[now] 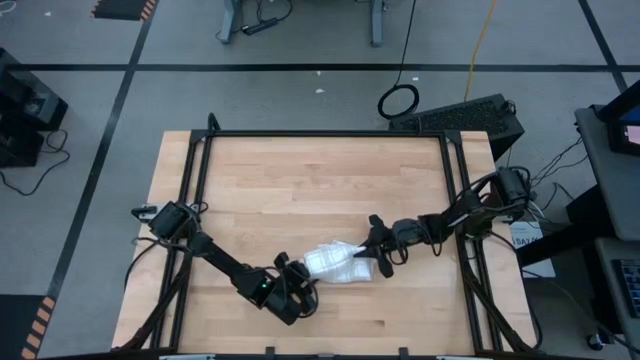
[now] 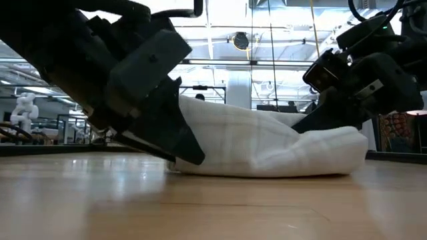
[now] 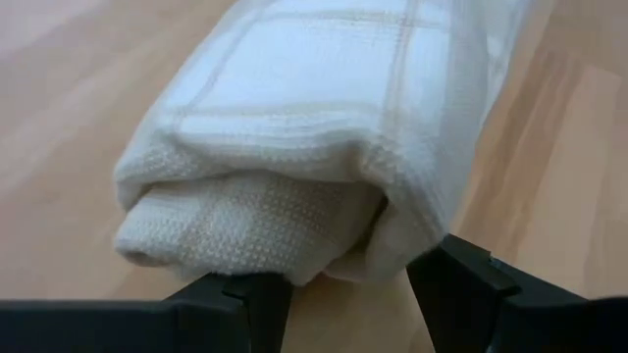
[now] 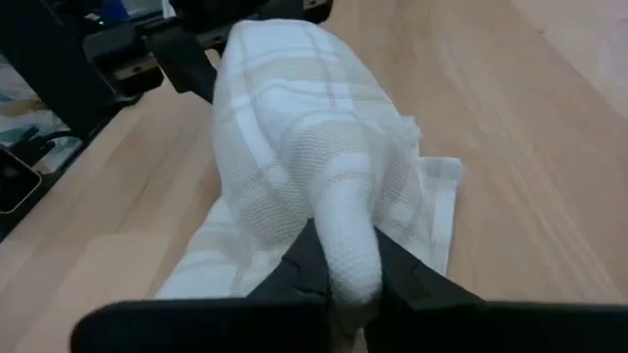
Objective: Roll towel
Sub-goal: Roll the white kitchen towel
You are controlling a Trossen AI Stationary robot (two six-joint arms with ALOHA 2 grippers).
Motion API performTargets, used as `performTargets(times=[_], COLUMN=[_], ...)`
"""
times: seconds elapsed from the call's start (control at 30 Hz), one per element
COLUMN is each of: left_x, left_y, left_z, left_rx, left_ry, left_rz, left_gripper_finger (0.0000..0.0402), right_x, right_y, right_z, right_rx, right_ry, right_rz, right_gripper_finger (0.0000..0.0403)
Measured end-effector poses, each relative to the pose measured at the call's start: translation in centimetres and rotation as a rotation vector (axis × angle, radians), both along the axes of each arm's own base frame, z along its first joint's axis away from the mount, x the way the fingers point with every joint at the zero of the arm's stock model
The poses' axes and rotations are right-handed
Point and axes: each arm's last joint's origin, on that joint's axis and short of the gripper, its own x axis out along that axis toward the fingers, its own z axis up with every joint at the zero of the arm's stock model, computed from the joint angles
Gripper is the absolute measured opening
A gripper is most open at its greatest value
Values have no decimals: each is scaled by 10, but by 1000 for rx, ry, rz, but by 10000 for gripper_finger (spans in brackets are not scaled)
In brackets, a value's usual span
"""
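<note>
The towel [image 1: 330, 262], white with a tan grid, lies on the wooden table as a loose roll near the middle front. It rests on its underside [image 2: 267, 172]. A flat flap [image 4: 432, 206] spreads from it onto the wood. My left gripper [image 3: 348, 294] is at the roll's left end, with one finger on either side of it. My right gripper [image 4: 348, 279] is at the roll's right end, shut on a ridge of cloth. The low view shows the left gripper [image 2: 180, 143] covering one end of the towel and the right gripper [image 2: 333, 120] at the other. My left gripper has the roll's open left end [image 3: 294, 250] between its two fingers [image 3: 240, 294], coming slanting down from the table's left. The layered cloth bulges out over the fingertips. The roll lies on the table. My right gripper pinches a narrow raised fold [image 4: 351, 240] at the roll's right end between its two fingers. It comes nearly level from the table's right, along the roll. The pinched cloth is thin. The roll stays on the table.
Bare wood lies all around the towel. Black frame rails [image 1: 195, 200] run along the table's left, right and far sides. Cables and the right arm's base [image 1: 500, 195] crowd the right edge.
</note>
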Motion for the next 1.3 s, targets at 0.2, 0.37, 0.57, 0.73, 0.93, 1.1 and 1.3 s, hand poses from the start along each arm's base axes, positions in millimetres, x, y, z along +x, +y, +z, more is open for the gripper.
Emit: performTargets(times=[0.2, 0.37, 0.57, 0.73, 0.93, 1.1, 1.3], left_x=[-11, -34, -62, -71, -66, -59, -62], left_y=[2, 5, 17, 24, 32, 45, 54], left_z=[11, 31, 35, 22, -8, -17, -21], left_rx=[46, 127, 252, 256, 173, 112, -78], left_ry=[72, 105, 148, 106, -24, -152, -262], left_rz=[-13, 64, 217, 265, 173, 128, -6], left_gripper_finger=[191, 191, 191, 191, 191, 191, 200], right_x=[0, -2, -4, -5, -2, -1, -4], right_y=[1, 7, 25, 46, 70, 90, 109], right_z=[7, 27, 52, 73, 87, 76, 59], right_rx=[22, 16, -6, -37, -53, -31, -48], right_ry=[-23, -55, 27, 130, 159, 186, 214], right_rz=[-29, -69, -180, -258, -274, -295, -315], right_gripper_finger=[19, 9, 9, 9, 9, 9, 9])
